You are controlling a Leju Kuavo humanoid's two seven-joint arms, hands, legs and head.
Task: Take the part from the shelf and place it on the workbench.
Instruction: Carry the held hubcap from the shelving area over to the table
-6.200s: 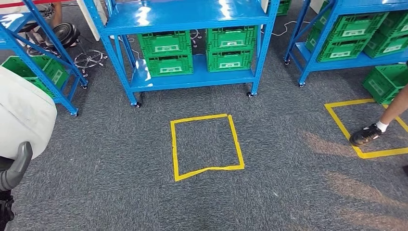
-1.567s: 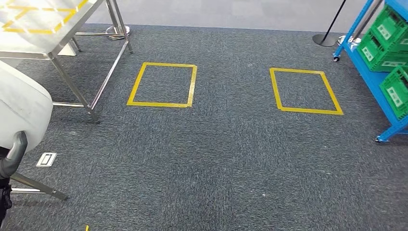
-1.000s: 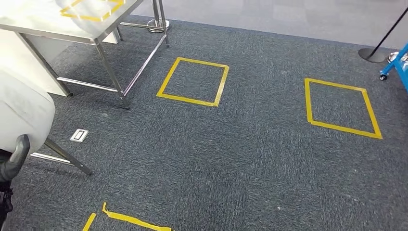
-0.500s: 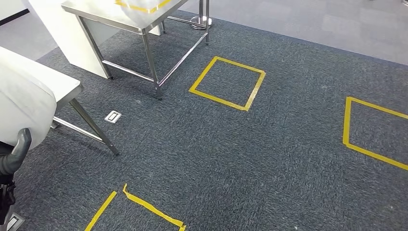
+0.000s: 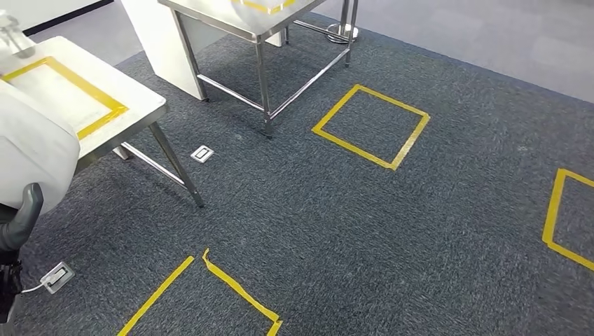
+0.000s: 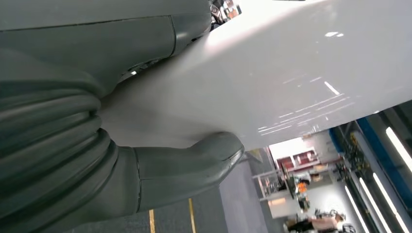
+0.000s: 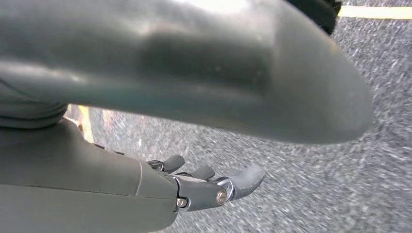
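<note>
White and glossy, the part runs off the head view at 9 o'clock, so its full shape cannot be made out; the left wrist view shows the same part as a broad smooth surface. The left hand grips it, its thick thumb pressed against the part's underside, and that thumb juts up at 8 o'clock in the head view.

Since half a second ago the whole view has swung. The near table with its yellow tape frame has come into sight at 10 o'clock. The far steel table sits nearer 12.

The right hand hangs over the grey carpet, fingers loosely apart and holding nothing, a blurred thumb covering much of that view.
</note>
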